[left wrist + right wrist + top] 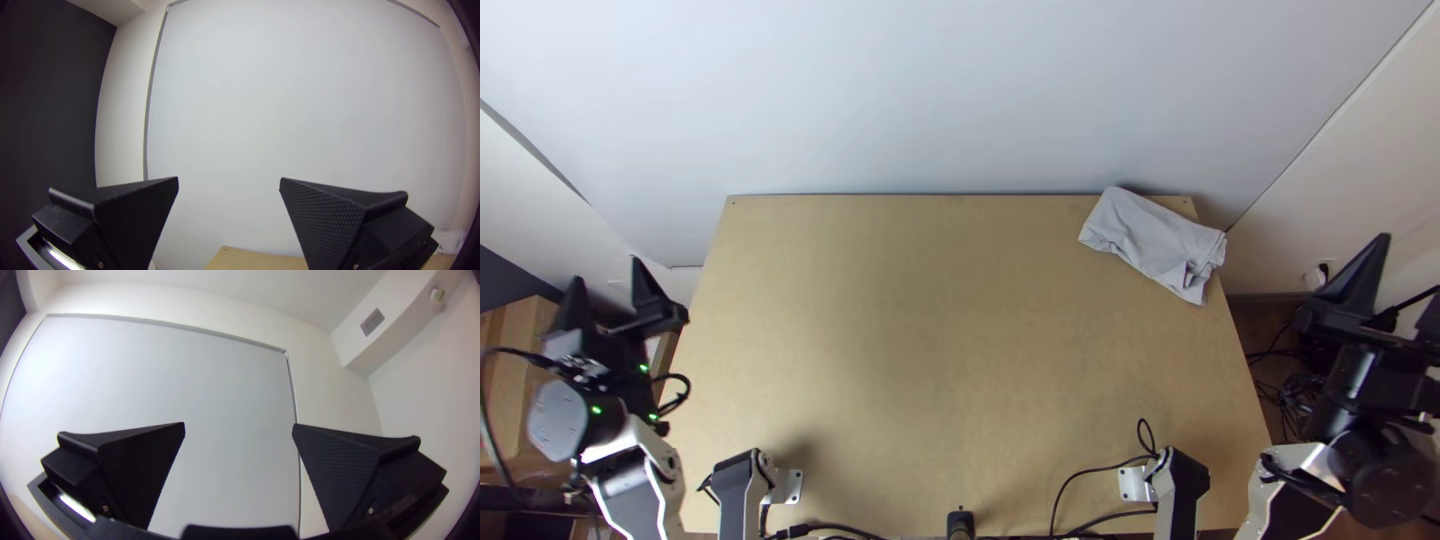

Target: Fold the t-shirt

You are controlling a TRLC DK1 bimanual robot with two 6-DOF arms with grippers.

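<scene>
Left gripper [229,178] and right gripper [239,423] wide open, both empty; t-shirt [1148,238] in a compact folded bundle at table's [920,350] far right corner, folding looks done, at most loose-end tidying left.

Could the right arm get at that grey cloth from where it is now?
Probably yes: the right gripper hangs open beside the table, and nothing seems to stand between it and the cloth.

The right arm's black gripper with wide flat fingers [1410,268] is cut off by the top view's right edge, and the light-grey cloth t-shirt's [1155,238] inner layers are hidden.
</scene>
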